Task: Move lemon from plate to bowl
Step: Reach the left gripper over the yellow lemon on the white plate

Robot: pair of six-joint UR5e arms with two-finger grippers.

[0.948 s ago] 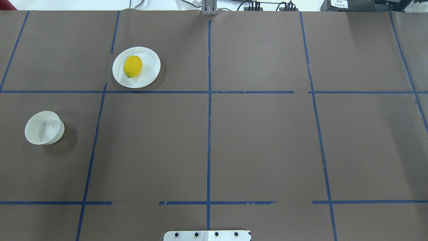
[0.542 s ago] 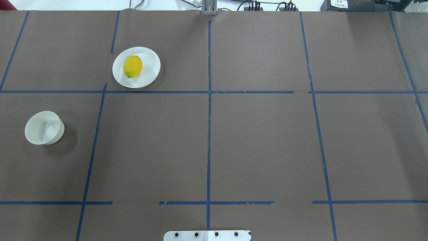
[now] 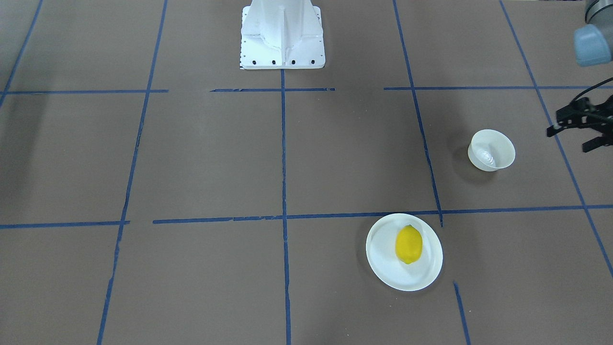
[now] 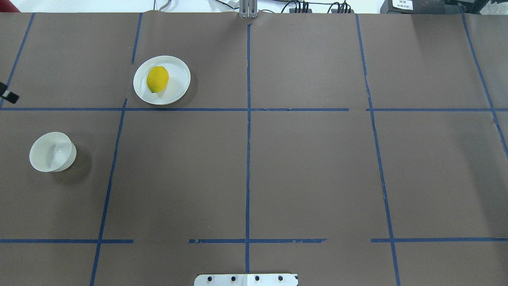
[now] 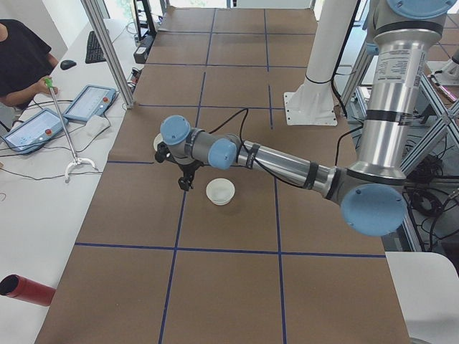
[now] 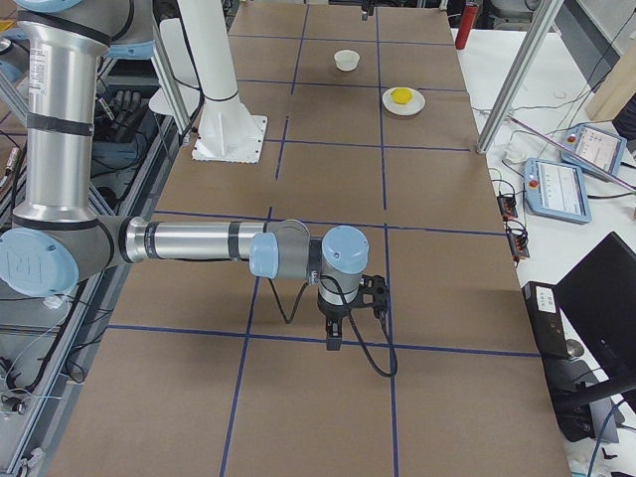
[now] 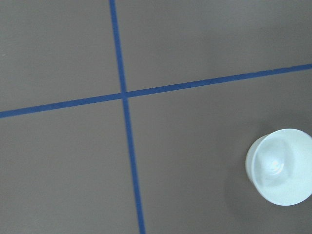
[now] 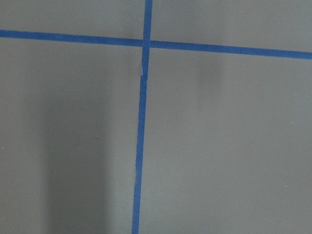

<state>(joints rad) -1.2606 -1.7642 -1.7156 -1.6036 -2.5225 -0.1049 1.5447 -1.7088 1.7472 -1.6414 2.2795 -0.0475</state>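
Observation:
The yellow lemon (image 3: 408,244) lies on the flat white plate (image 3: 383,261), also in the overhead view, lemon (image 4: 157,79) on plate (image 4: 179,85). The small white bowl (image 3: 492,150) stands empty and apart from the plate, also in the overhead view (image 4: 51,151) and the left wrist view (image 7: 280,166). My left gripper (image 3: 569,140) hovers open and empty just beyond the bowl, at the table's left end; only its tip (image 4: 8,95) shows overhead. My right gripper (image 6: 333,333) shows only in the exterior right view, far from all three; it is open and empty.
The white robot base (image 3: 281,33) stands at the table's middle near edge. Blue tape lines cross the brown table cover (image 4: 309,167). A metal post (image 5: 107,50) and operator tablets (image 5: 86,104) stand off the far side.
The tip of my left gripper has come into the overhead view at its left edge. Lemon, plate and bowl have not moved.

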